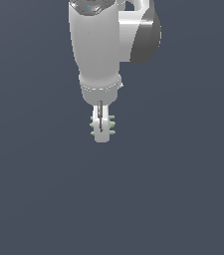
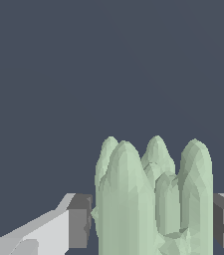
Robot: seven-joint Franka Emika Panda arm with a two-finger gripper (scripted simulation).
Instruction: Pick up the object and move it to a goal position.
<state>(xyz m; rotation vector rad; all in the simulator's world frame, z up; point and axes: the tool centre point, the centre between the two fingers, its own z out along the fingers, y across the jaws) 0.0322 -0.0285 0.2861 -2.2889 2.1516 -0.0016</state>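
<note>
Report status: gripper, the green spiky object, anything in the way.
Gripper shut on the pale green object, pads on both sides. Object's spikes poke out past the fingers. Nothing else in view.

Nope, no readable text anywhere: no labels, brand names, numbers or signs on anything in either the exterior or the wrist view.

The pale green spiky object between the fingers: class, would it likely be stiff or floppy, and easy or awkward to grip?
The pale green spiky object probably stays stiff: its ridges stand upright, unbent between the dark pads. Its bumpy sides likely give uneven contact, so it might twist. Being smaller than the arm, it seems light.
</note>
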